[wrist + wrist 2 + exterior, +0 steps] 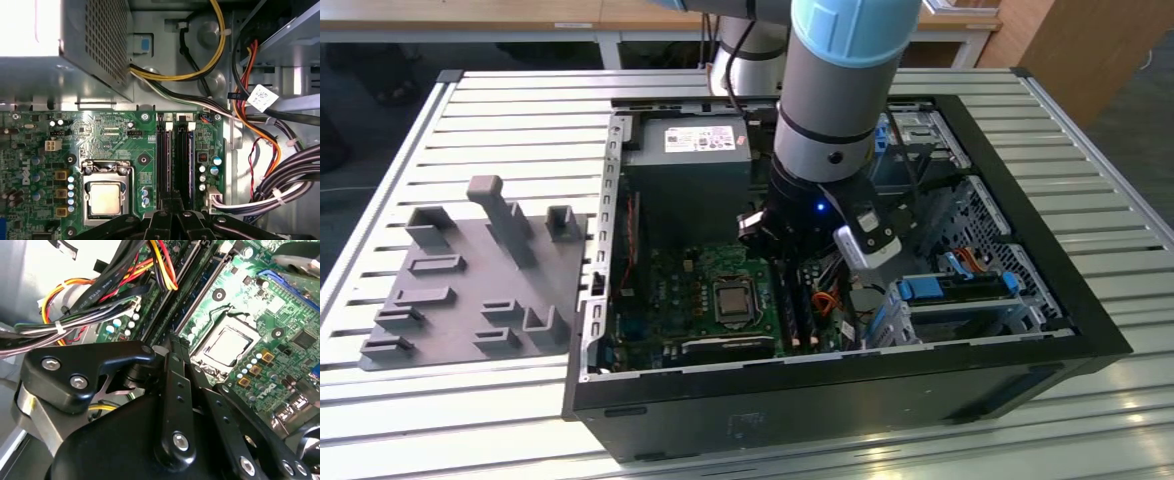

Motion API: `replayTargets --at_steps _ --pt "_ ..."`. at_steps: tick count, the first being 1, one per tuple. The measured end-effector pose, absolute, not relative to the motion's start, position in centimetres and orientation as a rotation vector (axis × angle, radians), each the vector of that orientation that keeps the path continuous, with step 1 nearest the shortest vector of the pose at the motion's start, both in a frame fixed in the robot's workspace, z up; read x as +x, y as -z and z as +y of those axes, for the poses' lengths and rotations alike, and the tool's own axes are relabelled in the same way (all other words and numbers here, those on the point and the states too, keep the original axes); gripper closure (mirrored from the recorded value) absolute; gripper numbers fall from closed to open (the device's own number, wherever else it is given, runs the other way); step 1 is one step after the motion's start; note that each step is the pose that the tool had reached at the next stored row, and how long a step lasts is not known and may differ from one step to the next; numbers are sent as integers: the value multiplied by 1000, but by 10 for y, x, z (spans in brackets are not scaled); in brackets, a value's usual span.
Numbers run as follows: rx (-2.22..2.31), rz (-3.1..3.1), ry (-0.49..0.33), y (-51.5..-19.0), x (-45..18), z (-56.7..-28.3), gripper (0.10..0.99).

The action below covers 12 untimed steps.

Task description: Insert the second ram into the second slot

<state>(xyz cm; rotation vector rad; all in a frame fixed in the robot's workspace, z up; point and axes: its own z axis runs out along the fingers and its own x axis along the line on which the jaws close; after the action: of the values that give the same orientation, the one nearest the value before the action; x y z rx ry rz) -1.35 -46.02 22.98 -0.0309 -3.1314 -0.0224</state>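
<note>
Claw (172, 207) of black linked metal, seen in both wrist views, has its jaws drawn narrow with nothing visibly between them, poised over the end of the paired dark memory slots (166, 160). A thin blue-edged long memory stick, the second ram (189, 155), appears to stand in the slot beside the first, though whether it is fully latched I cannot tell. I judge this the seating step; any press calls for straight, even force. Beyond lies the green motherboard (115, 135), inside the open black computer case (854, 390) at the exterior view's centre.
</note>
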Motion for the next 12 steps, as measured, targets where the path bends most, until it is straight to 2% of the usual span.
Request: replayTargets --at_steps 12 --pt "-31 -3131 23 -247 -13 -459 980"
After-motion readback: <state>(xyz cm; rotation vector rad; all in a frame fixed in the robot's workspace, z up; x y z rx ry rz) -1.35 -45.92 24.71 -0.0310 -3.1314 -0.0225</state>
